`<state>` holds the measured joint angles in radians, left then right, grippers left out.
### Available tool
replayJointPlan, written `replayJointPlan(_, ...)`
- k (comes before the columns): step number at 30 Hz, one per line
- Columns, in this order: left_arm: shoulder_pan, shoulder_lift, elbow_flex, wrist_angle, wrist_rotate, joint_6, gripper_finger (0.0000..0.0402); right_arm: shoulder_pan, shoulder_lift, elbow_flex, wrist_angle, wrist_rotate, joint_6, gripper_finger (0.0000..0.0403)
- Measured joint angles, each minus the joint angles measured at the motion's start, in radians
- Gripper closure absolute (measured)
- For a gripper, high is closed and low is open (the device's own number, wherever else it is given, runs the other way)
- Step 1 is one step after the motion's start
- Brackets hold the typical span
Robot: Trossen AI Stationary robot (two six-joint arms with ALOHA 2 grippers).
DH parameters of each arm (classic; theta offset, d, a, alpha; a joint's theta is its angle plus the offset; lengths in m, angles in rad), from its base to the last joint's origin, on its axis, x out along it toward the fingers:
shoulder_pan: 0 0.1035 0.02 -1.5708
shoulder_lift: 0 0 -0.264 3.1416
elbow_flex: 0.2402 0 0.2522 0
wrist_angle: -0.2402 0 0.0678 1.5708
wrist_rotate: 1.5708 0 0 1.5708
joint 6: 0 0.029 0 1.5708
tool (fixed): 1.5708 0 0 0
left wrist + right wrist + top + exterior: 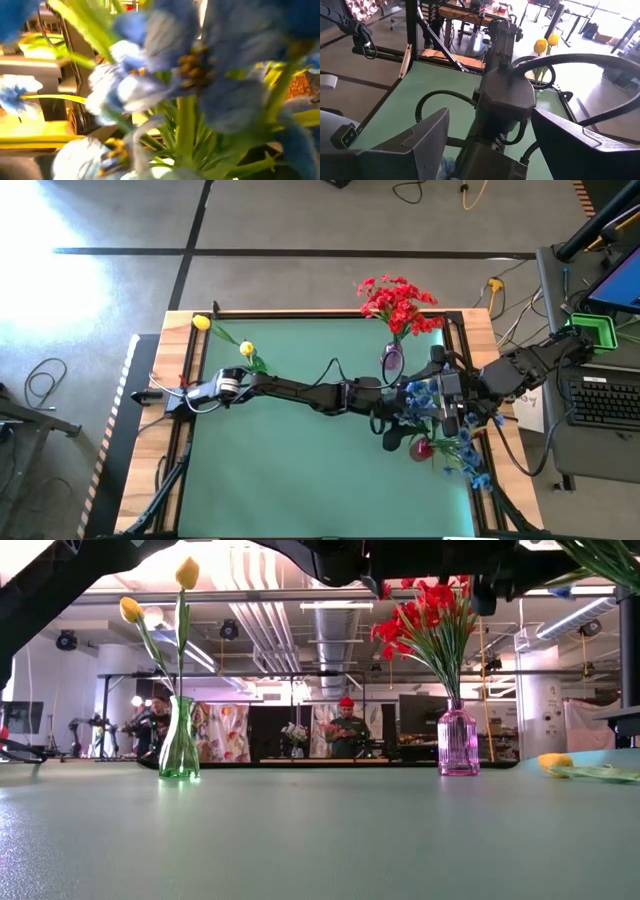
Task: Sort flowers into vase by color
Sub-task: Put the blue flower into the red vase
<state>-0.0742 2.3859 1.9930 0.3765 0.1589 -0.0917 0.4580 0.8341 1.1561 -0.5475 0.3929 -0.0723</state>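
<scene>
The red clustered flowers (pixel 398 304) fill the pink glass vase (pixel 458 741) and two yellow tulips (pixel 186 573) the green one, while both hands, left hand (pixel 402 432) and right hand (pixel 443 418), fingers apart, hover at the blue blossoms (pixel 422 394), one yellow bloom (pixel 555 762) left lying on the green surface (pixel 290 460).

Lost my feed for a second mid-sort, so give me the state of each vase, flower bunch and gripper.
Red flowers: upright in the pink vase.
Yellow flowers: two upright in the green vase.
Loose yellow flower: lying on the table.
Blue flowers: bunched at both grippers.
Left gripper: among the blue blooms.
Right gripper: open.
</scene>
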Motion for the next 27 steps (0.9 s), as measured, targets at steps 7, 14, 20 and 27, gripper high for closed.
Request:
replayJointPlan(7,0.0,0.058,0.04,0.042,0.006,-0.04,0.0122,0.0,0.0,0.0,0.007,-0.003,-0.009,0.0127)
replayJointPlan(14,0.0,0.173,0.186,0.051,0.083,-0.048,0.0122,0.0,0.0,0.0,0.006,-0.007,-0.007,0.0129)
replayJointPlan(20,0.0,0.256,0.318,0.031,0.15,-0.039,0.0123,0.0,0.0,-0.001,0.006,-0.008,0.001,0.0133)
replayJointPlan(27,0.0,0.275,0.358,-0.026,0.147,0.005,0.0164,0.0,0.0,-0.002,0.002,-0.008,0.009,0.0136)
